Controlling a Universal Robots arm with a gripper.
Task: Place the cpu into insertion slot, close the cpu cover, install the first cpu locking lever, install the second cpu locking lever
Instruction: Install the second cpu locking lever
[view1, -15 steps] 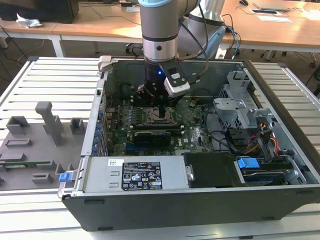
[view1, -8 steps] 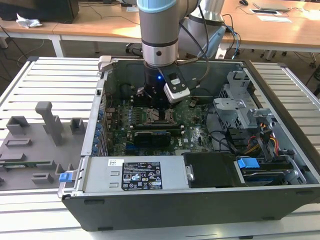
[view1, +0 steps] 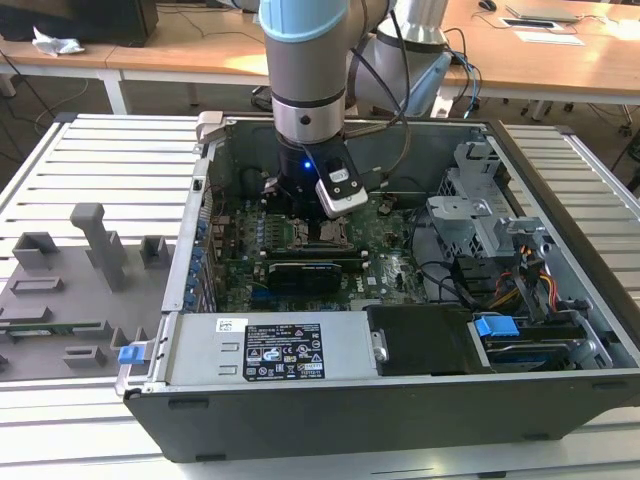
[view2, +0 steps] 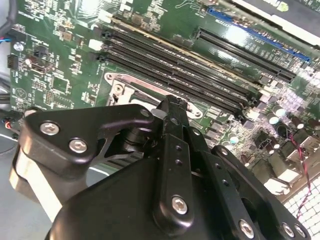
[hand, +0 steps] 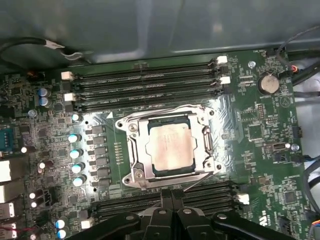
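The cpu (hand: 171, 146), a pale beige square, lies in the insertion slot (hand: 149, 166) on the green board. The silvery cpu cover (hand: 134, 150) is folded down flat around it, its window framing the chip. Thin wire locking levers run along the cover's edges, one (hand: 165, 111) by the memory slots and one (hand: 205, 177) slanting towards my fingertips. My gripper (hand: 172, 195) is shut, its two black fingers pressed together just beside the socket's edge. In the second wrist view the gripper (view2: 170, 103) hangs close over the socket frame (view2: 125, 82). In the exterior view the slot (view1: 318, 236) lies just under the arm.
Black memory slots (hand: 145, 85) flank the socket on both sides. A long black expansion card (view1: 310, 272) lies nearer the camera, in front of it the grey power supply (view1: 270, 350). Drive cage and cables (view1: 500, 260) fill the exterior view's right. A grey fixture (view1: 70, 290) lies outside the case.
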